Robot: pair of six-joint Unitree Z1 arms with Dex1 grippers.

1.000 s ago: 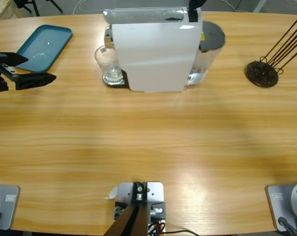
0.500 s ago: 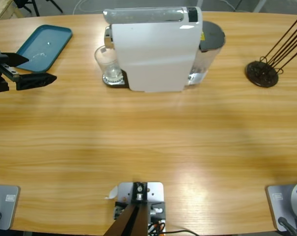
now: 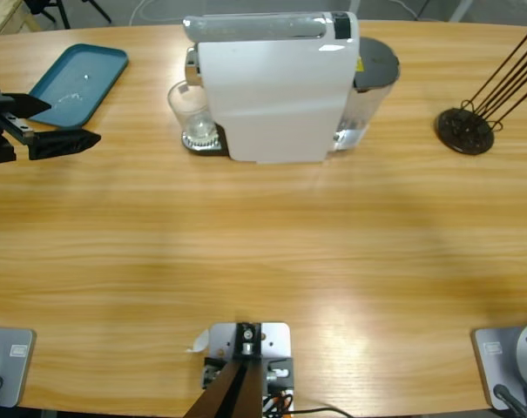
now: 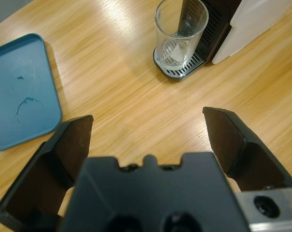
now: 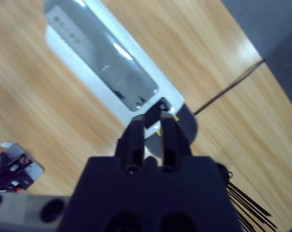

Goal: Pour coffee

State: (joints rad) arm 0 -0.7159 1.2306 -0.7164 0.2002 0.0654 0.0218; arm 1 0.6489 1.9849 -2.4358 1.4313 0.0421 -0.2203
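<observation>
Left tool (image 4: 148,133): jaws wide, empty, above worktop (image 3: 263,252).
Right tool (image 5: 152,126): jaws closed, empty, above coffee machine (image 5: 102,79).
Glass (image 4: 180,31): on drip tray, 12 o'clock of left tool.

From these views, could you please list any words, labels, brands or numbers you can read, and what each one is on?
None can be read.
Yellow label on the coffee machine by its grey water tank lid: too small to read.
Marks on the machine's silver top panel, right wrist view: too blurred.
</observation>
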